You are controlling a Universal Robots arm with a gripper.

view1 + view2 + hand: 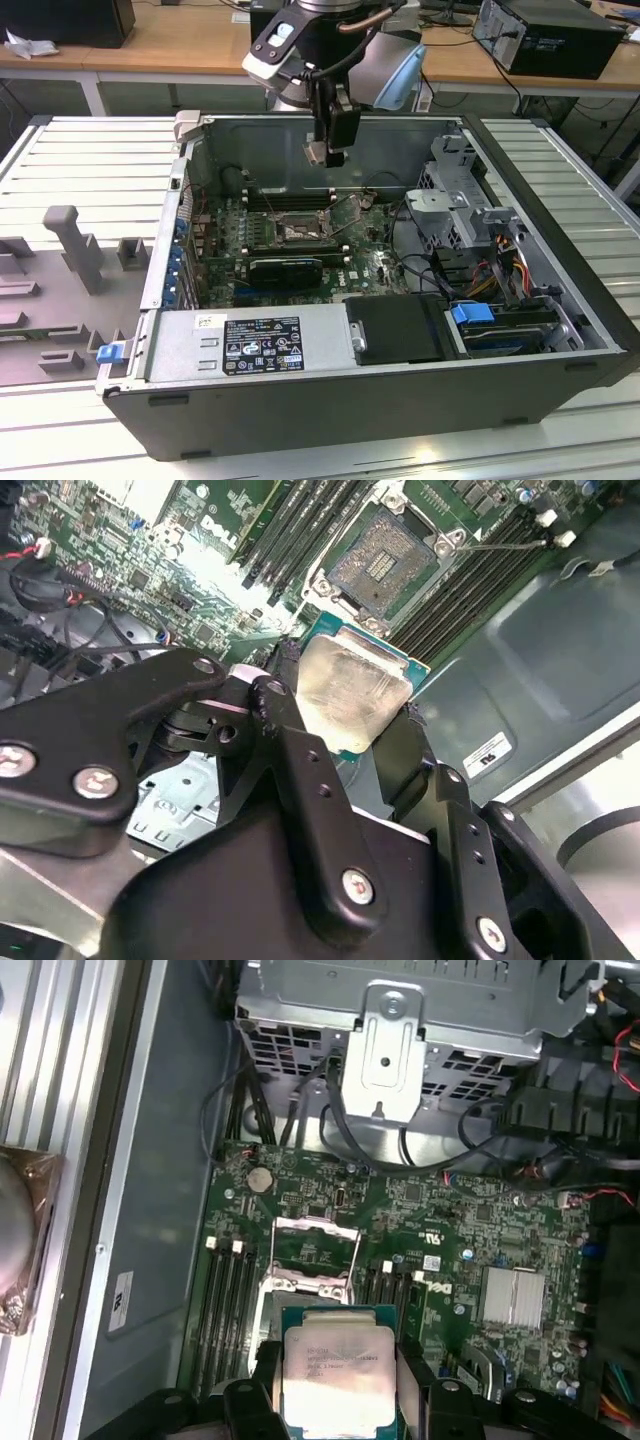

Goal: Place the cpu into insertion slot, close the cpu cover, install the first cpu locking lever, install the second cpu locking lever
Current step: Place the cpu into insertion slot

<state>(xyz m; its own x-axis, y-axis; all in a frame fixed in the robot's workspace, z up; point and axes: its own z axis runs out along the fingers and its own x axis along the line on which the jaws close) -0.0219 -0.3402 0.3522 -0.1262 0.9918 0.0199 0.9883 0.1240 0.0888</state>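
Surface: ribbed metal worktop (pixel 90 150). One open computer case (pixel 300 410) lies on its side, from the worktop's middle towards the edge on the exterior view's right.
Room: wooden desks (pixel 180 40) stand beyond the worktop's far edge, with dark boxes on them.
Fixtures: grey blocks (pixel 70 250) sit near the worktop's edge on the exterior view's left.
Counts: one arm, one gripper, one cpu, one slot, one green board (pixel 450 1210).
Gripper (pixel 326 150): clenched on the cpu (pixel 337 1375), with a black finger (pixel 262 1385) on each of two opposite sides.
Cpu: held clear above the board, apart from the slot, by the case's far wall.
Slot (pixel 310 1260): on the board, dark centre uncovered, silvery rim around it.
Labels: one black-and-white sticker (pixel 260 345) at the case's near edge, and one small white sticker (pixel 120 1300) on the case wall (wording not given here).
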